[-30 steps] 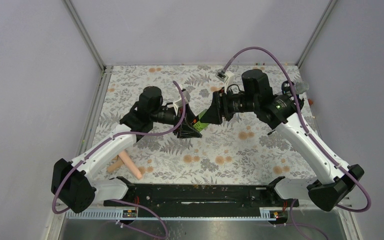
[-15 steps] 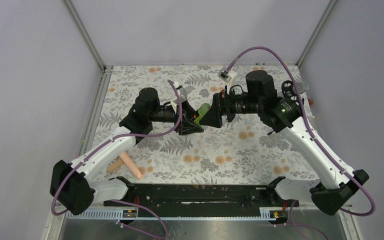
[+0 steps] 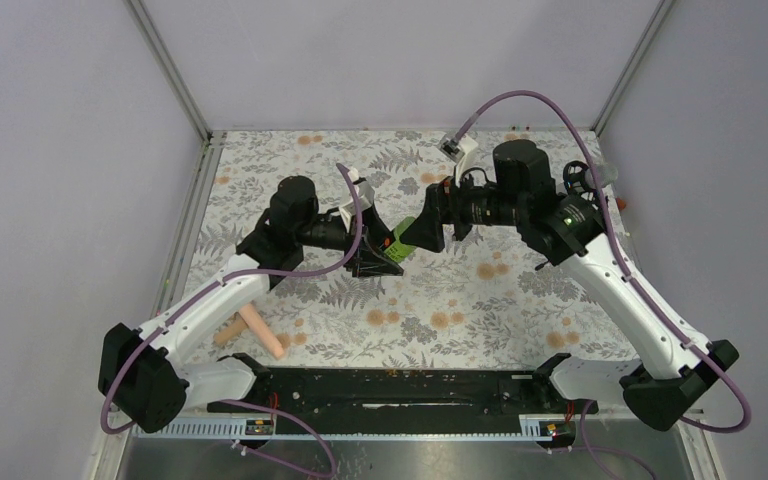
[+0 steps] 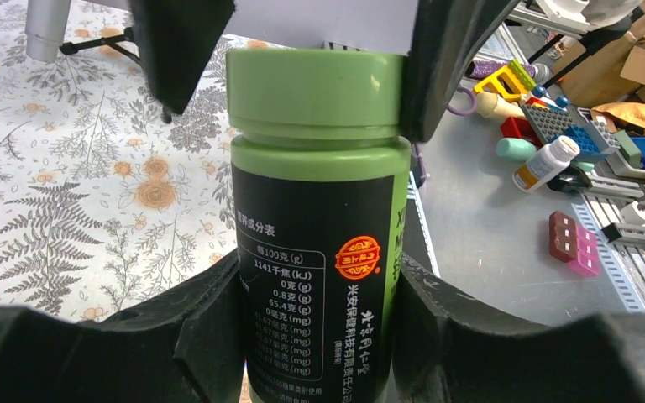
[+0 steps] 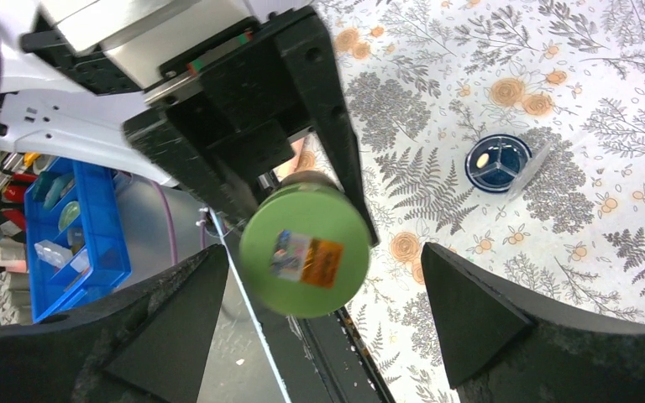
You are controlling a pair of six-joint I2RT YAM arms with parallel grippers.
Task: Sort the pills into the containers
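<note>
Holding the green bottle (image 4: 319, 193) mid-air over the counter (image 3: 460, 300), left claw (image 4: 319, 290) clenched on its body, right claw (image 5: 323, 260) spread wide either side of the cap (image 5: 305, 249) w/o touching: an off-centre close could tilt the bottle & slip it out.

White arms (image 3: 620, 288), black joints (image 3: 515, 165), purple cables (image 3: 508, 96); green dot (image 3: 560, 212), perhaps LED.

Bottle (image 4: 319, 210) between left fingers (image 4: 210, 336), right fingers (image 5: 470, 319) either side of its cap (image 5: 305, 250); jar (image 5: 498, 162) on table (image 5: 605, 84), well apart.
</note>
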